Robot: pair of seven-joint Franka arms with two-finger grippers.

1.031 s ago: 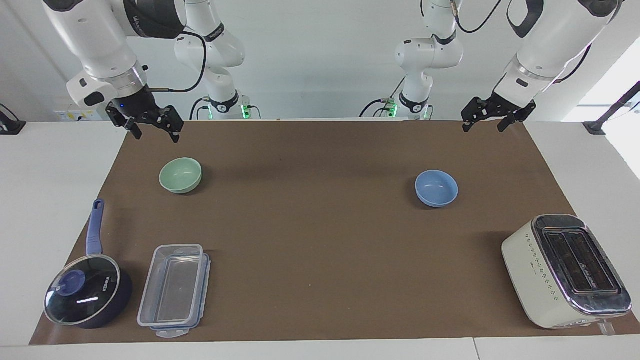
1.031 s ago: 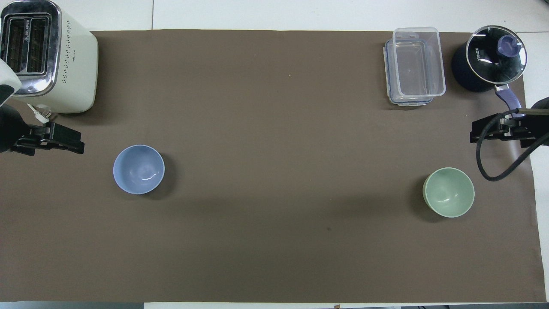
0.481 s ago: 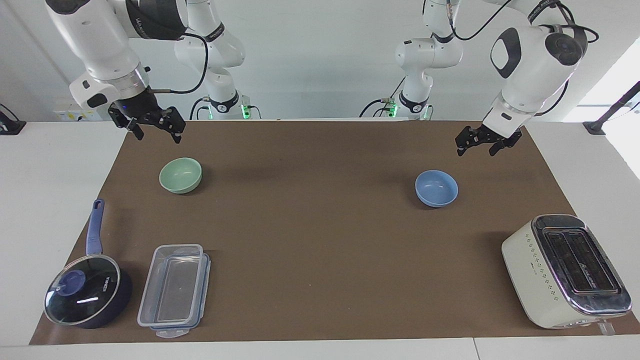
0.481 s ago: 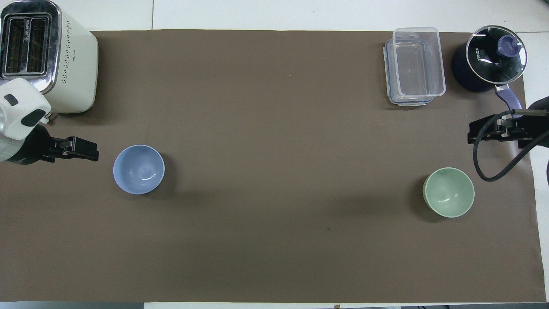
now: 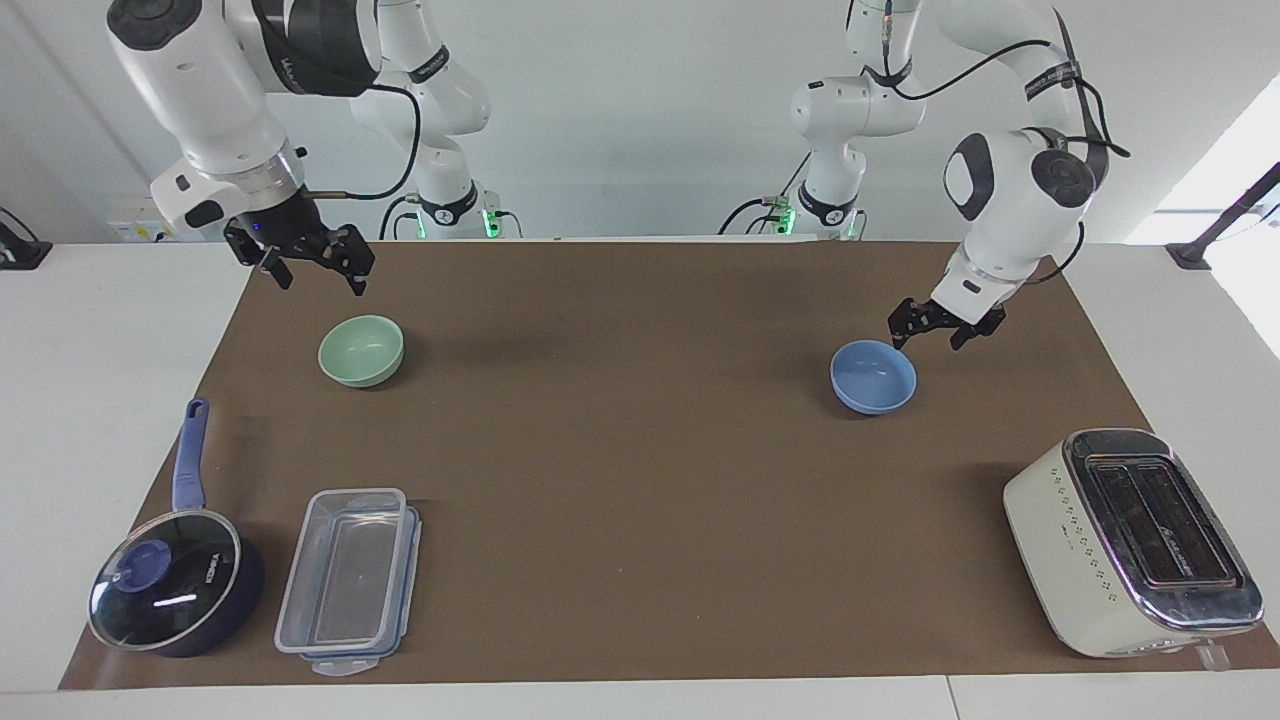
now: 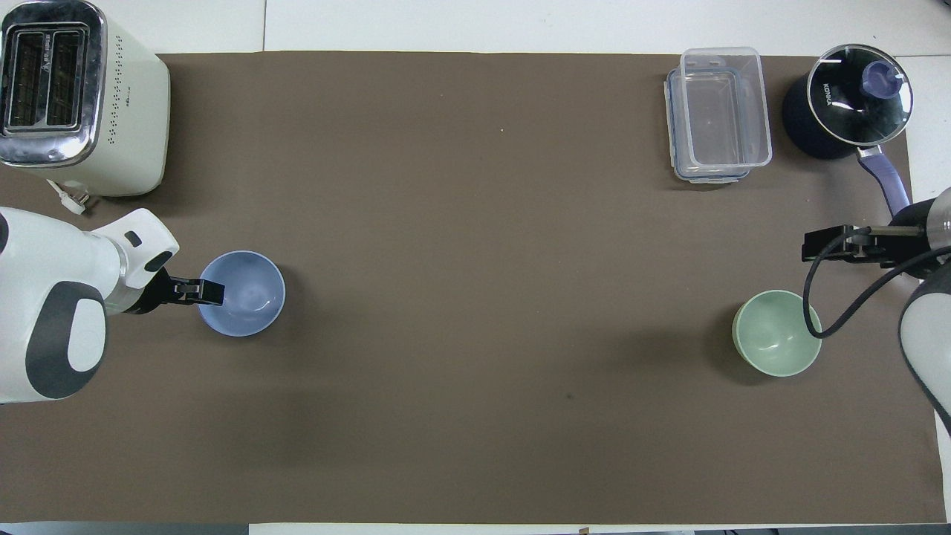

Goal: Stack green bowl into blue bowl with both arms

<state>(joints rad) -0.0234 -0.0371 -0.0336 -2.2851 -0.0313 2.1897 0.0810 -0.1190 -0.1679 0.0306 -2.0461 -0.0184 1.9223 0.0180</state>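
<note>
The green bowl (image 5: 361,350) (image 6: 777,333) sits upright on the brown mat toward the right arm's end. The blue bowl (image 5: 873,377) (image 6: 245,297) sits upright toward the left arm's end. My left gripper (image 5: 928,340) (image 6: 212,291) is open and low, just over the blue bowl's rim on the side toward the left arm's end; I cannot tell if it touches. My right gripper (image 5: 320,283) (image 6: 825,245) is open and raised in the air, over the mat beside the green bowl, holding nothing.
A cream toaster (image 5: 1130,540) (image 6: 82,96) stands farther from the robots than the blue bowl. A clear plastic container (image 5: 350,580) (image 6: 717,115) and a dark blue saucepan with glass lid (image 5: 175,590) (image 6: 851,100) lie farther out than the green bowl.
My left gripper has come down and moved in from the mat's edge to the blue bowl's rim. My right gripper has shifted slightly toward the green bowl. Both bowls are unmoved.
</note>
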